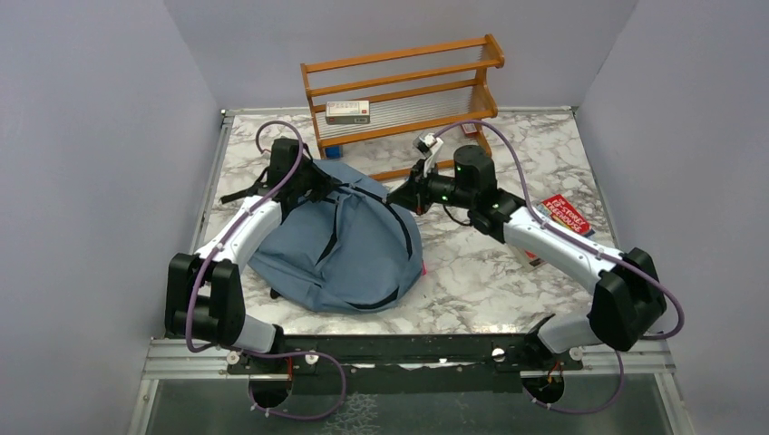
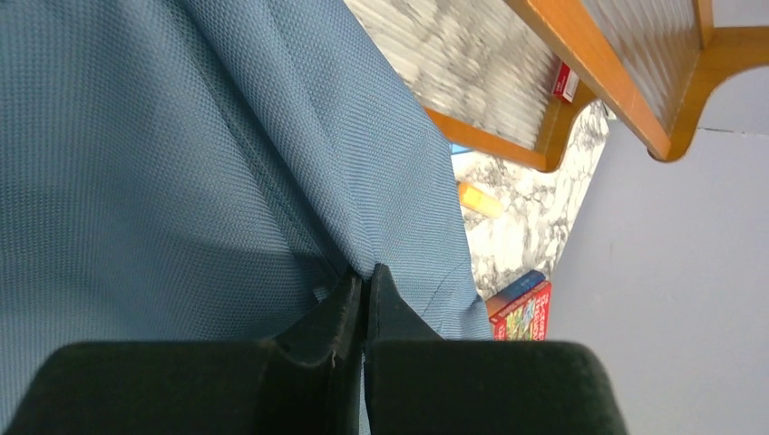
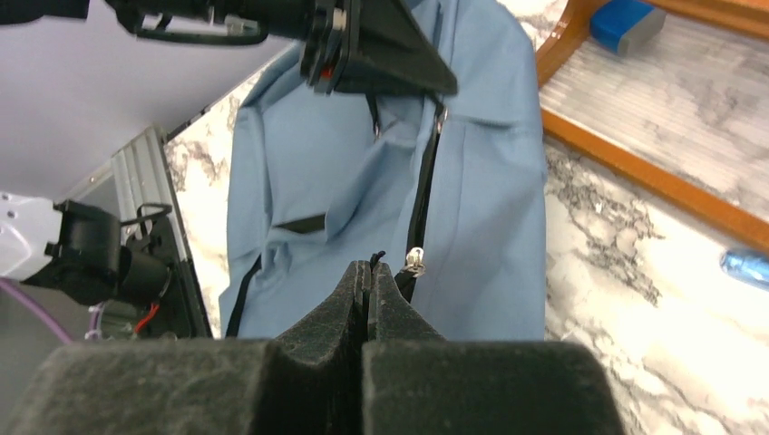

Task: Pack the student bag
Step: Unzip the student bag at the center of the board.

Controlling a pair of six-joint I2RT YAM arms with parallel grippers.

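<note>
A marble table (image 1: pixel 472 272) fills the middle of the top view. At its far edge, upper centre, stands a wooden rack (image 1: pixel 403 56) with ribbed clear shelves, a white box (image 1: pixel 348 111) with red print on the left of a shelf, a blue block (image 1: pixel 332 150) at the lower left corner and a small red item (image 1: pixel 469 130) at the lower right. A red book (image 1: pixel 564 214) lies flat at the right; the left wrist view shows a blue book (image 2: pixel 515 288) touching it and a blurred orange object (image 2: pixel 478 199) nearer the rack, and a blue pen-like thing (image 3: pixel 745 268) lies at the right wrist view's right edge.
</note>
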